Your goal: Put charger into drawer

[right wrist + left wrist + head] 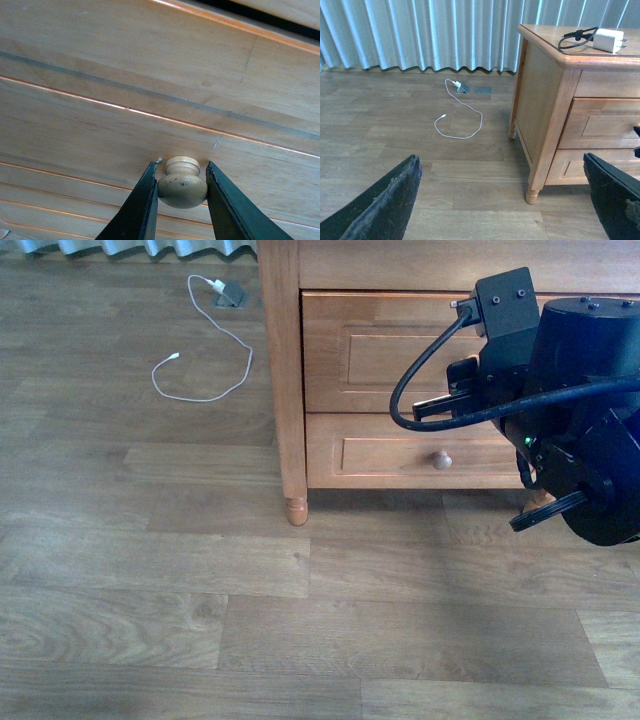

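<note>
The charger (608, 40), a white plug block with a coiled black cord (574, 36), lies on top of the wooden cabinet (545, 95). Below it is the drawer (380, 355), the taller upper one, its panel front roughly level with the lower drawer's. In the right wrist view my right gripper (181, 172) is shut on the drawer's pale round knob (182, 187), one finger on each side. In the front view the right arm (565, 390) hides that knob. My left gripper (500, 200) hangs open over the floor, away from the cabinet, with nothing between its fingers.
A shorter drawer with its own knob (441, 459) sits under the tall one. A thin white cable (205, 350) runs from a floor socket (230, 295) left of the cabinet. The cabinet's turned leg (297, 508) stands on the wood floor. Curtains (420, 35) hang behind.
</note>
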`<act>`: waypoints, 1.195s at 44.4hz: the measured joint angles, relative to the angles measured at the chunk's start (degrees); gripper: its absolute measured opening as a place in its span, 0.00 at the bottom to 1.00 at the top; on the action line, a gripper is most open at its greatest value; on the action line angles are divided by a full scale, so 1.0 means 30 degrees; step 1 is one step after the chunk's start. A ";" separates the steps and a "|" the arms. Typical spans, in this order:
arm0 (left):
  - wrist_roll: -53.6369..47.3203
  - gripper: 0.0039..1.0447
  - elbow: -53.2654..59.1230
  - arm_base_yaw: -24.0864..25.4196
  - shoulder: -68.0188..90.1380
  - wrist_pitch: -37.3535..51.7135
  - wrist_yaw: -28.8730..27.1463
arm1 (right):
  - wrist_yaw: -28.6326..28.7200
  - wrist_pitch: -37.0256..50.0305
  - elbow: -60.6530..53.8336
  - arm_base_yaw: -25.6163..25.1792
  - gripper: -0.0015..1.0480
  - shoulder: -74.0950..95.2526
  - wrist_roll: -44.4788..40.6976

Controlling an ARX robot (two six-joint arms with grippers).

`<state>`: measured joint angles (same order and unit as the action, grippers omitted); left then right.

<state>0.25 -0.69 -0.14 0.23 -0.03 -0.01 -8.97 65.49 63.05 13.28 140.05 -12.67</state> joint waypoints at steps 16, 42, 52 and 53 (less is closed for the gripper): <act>0.0000 0.94 0.0000 0.0000 0.0000 0.0000 0.0000 | 0.0357 -0.0153 -0.0321 -0.0007 0.22 -0.0146 0.0175; 0.0000 0.94 0.0000 0.0000 0.0000 0.0000 0.0000 | 0.3315 -0.1821 -0.9012 -0.1144 0.21 -0.6120 0.1173; 0.0000 0.94 0.0000 0.0000 0.0000 0.0000 0.0000 | 0.5661 -0.3286 -1.4848 -0.2565 0.38 -1.1074 0.1370; 0.0000 0.94 0.0000 0.0000 0.0000 0.0000 0.0000 | 0.5603 -0.3490 -1.5205 -0.2659 0.43 -1.1577 0.1428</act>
<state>0.25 -0.69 -0.14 0.23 -0.03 -0.01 7.84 55.02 17.43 5.30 105.32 -8.38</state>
